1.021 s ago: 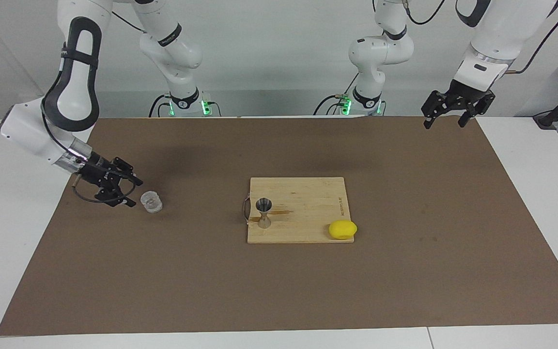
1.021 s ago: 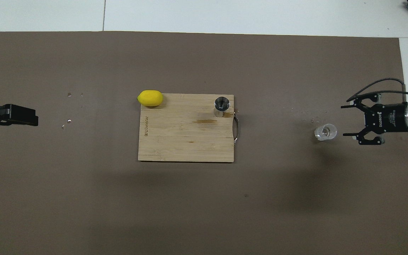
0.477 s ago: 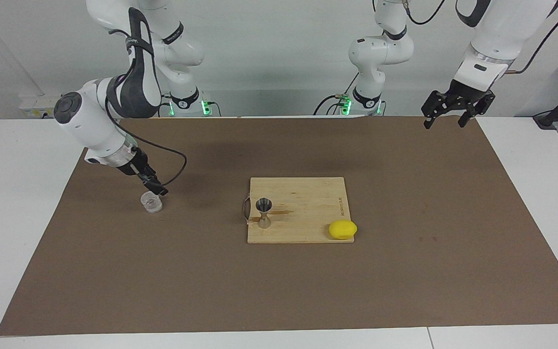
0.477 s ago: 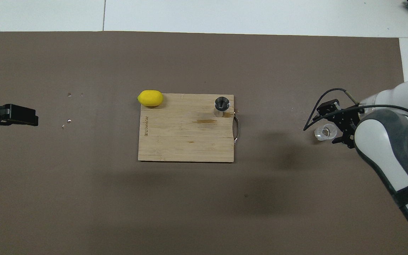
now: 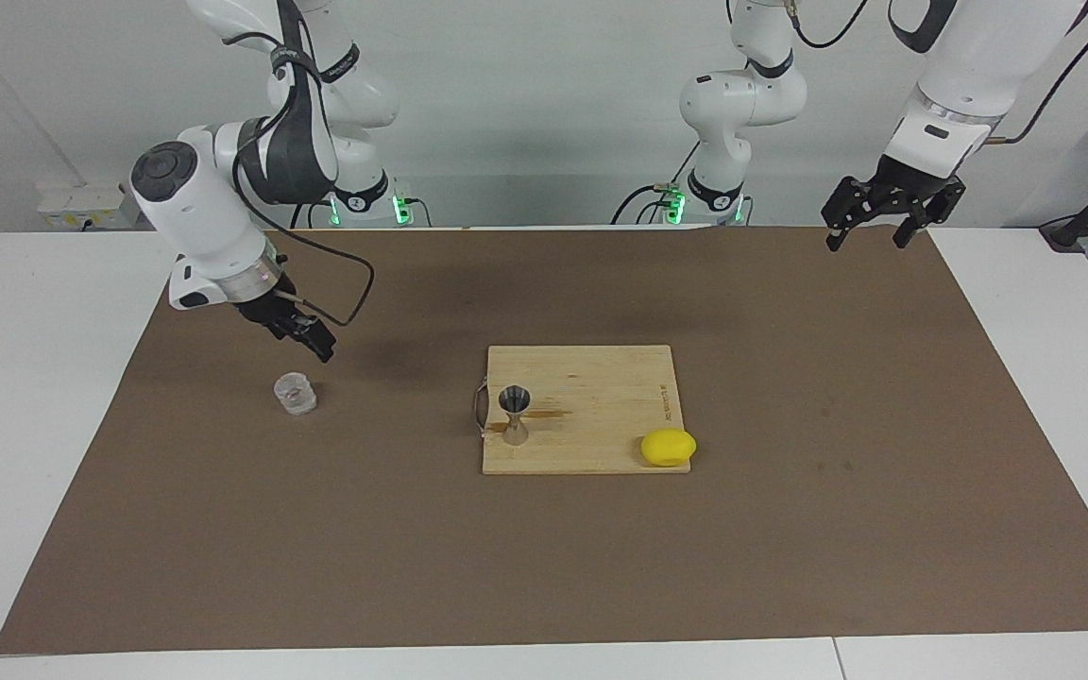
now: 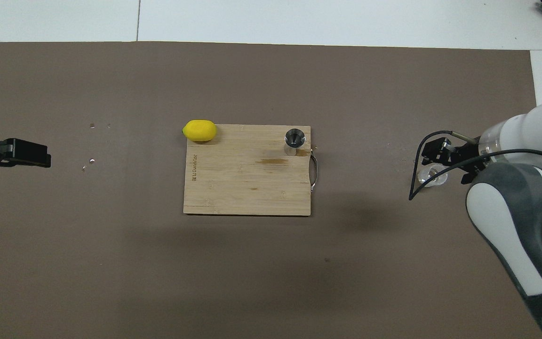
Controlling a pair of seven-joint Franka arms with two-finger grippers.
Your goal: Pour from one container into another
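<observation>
A small clear glass cup (image 5: 296,394) stands upright on the brown mat toward the right arm's end of the table. My right gripper (image 5: 311,342) hangs a little above it, tilted downward, open and holding nothing. In the overhead view this gripper (image 6: 448,165) partly covers the cup (image 6: 433,177). The steel jigger (image 5: 514,416) stands upright on the wooden cutting board (image 5: 601,397), at the corner beside the board's handle, also seen as the jigger (image 6: 294,140) from above. My left gripper (image 5: 868,236) waits open in the air over the mat's edge at its own end of the table.
A yellow lemon (image 5: 668,447) rests at the cutting board's (image 6: 243,183) corner toward the left arm's end. Small crumbs (image 6: 91,161) lie on the brown mat (image 5: 544,567) near the left gripper (image 6: 40,157). A black cable loops from the right wrist.
The right arm rose a little from beside the cup to hang over it, its wrist twisting round. The cup, the jigger and the left arm stayed put.
</observation>
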